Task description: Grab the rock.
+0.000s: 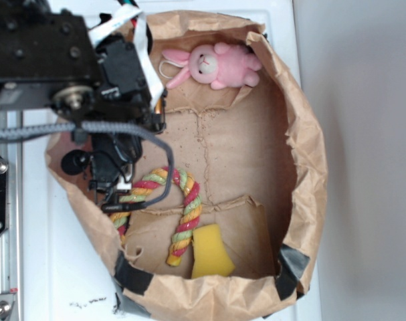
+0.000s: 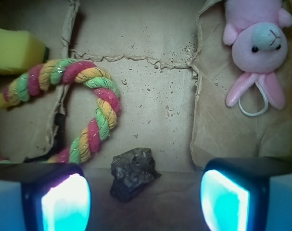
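Two glowing fingers (image 2: 64,202) of the pincer (image 2: 145,202) stand wide apart, gripping nothing, with the rock (image 2: 132,172) lying between them on the paper bag's (image 1: 303,134) floor, near the striped rope (image 2: 95,113).

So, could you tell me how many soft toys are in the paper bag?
1: the pink bunny lies at the top of the bag in the exterior view, apart from the rope. The arm hides part of the bag, so another could be covered.
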### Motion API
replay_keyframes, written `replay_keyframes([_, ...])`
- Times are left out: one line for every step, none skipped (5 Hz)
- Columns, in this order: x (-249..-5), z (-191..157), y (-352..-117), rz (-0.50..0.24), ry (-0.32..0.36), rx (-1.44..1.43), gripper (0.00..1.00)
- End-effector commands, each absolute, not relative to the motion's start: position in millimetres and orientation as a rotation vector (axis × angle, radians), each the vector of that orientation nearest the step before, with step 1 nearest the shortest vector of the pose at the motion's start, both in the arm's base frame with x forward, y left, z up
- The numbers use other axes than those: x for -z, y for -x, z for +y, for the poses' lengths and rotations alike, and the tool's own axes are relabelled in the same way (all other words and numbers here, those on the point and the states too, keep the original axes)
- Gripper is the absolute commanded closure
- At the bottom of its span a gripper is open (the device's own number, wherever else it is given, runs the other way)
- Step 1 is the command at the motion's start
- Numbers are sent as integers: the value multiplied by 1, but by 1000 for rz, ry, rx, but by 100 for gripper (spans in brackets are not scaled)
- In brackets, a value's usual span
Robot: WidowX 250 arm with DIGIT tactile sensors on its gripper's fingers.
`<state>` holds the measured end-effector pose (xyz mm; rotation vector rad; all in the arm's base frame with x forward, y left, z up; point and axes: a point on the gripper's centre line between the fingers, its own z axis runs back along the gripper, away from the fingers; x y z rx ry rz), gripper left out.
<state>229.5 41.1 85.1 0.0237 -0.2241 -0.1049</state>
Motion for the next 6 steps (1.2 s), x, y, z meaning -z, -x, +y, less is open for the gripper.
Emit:
replay_keyframes([-69, 34, -223, -241, -50, 213, 0])
replay_keyframes([-58, 26, -220, -226, -62, 236, 0])
replay_keyframes([-40, 19, -219, -221, -79, 249, 0])
replay_keyframes([-29, 13, -223, -215, -71, 234, 0])
replay_keyframes([-29, 9, -230, -206, -54, 213, 0])
replay_keyframes([-21, 6, -236, -188, -61, 204, 0])
